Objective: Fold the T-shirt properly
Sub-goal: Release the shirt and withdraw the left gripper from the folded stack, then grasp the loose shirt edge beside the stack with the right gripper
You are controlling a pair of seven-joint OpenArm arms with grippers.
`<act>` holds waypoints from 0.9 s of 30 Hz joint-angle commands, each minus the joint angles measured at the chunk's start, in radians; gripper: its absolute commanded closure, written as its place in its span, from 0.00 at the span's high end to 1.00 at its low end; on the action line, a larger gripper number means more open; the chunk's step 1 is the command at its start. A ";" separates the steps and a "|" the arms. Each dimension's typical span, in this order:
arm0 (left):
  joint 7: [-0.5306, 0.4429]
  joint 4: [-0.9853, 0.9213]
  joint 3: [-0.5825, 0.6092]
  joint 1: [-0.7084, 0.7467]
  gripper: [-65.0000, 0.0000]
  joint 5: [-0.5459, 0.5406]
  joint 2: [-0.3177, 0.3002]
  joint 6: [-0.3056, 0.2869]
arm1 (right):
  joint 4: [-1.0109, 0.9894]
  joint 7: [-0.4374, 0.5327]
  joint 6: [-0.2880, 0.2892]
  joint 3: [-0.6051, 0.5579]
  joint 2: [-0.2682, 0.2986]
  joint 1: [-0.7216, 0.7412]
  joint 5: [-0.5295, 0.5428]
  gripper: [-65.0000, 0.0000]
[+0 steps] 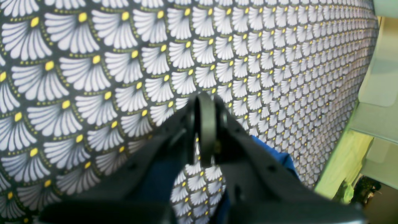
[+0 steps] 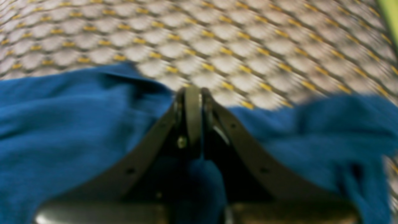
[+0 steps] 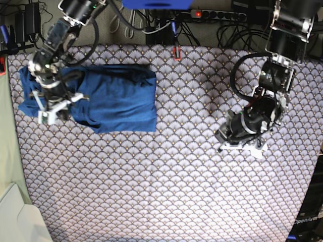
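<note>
Even, soft light; sharp overhead view, blurred right wrist view.

The base view is evenly lit and in focus, with faint shadows beside the arms and no glare. The left wrist view is bright; the cloth [image 1: 124, 62] pattern bends at the edges, and the near gripper [image 1: 203, 102] is soft and dark. The right wrist view is smeared throughout, shirt [image 2: 62, 124] and pattern alike.
</note>
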 commanded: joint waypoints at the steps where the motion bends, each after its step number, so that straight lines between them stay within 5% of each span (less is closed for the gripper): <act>1: 0.003 0.015 -0.009 -0.024 0.01 -0.065 -0.012 0.018 | 0.037 0.030 0.005 0.012 0.007 0.017 0.016 0.00; 12: 0.015 0.015 0.000 -0.014 0.02 -0.074 -0.068 0.018 | 0.087 0.020 0.005 0.213 0.007 0.080 0.014 0.00; 16: 0.155 0.025 -0.010 -0.020 0.06 -0.076 -0.062 0.018 | 0.089 0.019 0.005 0.216 0.016 0.070 0.011 0.16; 23: 0.248 0.065 -0.012 -0.019 0.37 -0.076 -0.037 0.018 | 0.129 0.008 0.009 0.224 0.016 0.008 0.011 0.55; 27: 0.250 0.070 -0.012 -0.019 0.50 -0.077 -0.032 0.018 | 0.146 -0.119 0.017 0.213 0.046 -0.006 0.016 0.60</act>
